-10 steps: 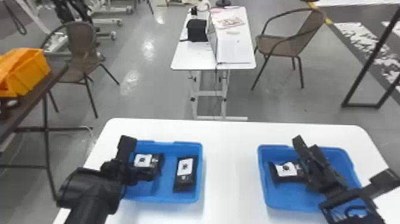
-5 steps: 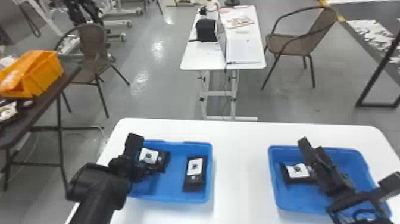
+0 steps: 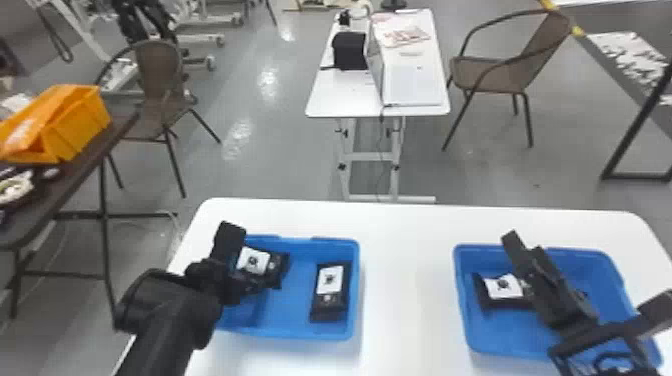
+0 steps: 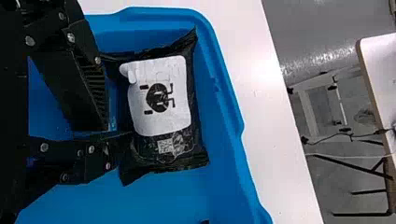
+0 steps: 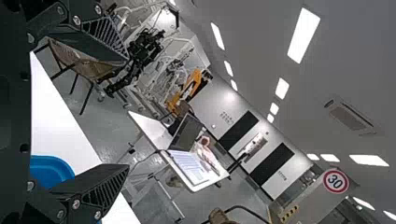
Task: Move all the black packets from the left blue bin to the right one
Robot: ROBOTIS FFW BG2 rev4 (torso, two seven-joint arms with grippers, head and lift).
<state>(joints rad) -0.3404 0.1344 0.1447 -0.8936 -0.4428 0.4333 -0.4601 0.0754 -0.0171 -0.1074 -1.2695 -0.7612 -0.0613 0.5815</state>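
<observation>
The black left claw (image 3: 245, 274) is at a white-labelled black plastic packet (image 3: 254, 261) in the left blue bin (image 3: 285, 327), its grip impossible to tell; another packet (image 3: 330, 292) lies nearby; the black right claw (image 3: 587, 276) gapes over the right blue bin (image 3: 465, 320), which holds a third packet (image 3: 502, 288); beyond stands a white table (image 3: 345, 97).

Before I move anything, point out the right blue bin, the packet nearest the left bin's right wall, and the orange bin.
Right blue bin (image 3: 502, 327), head view: its bare floor.
Black packet (image 3: 330, 279), head view: its white label.
Orange bin (image 3: 82, 122), head view: its side.
</observation>
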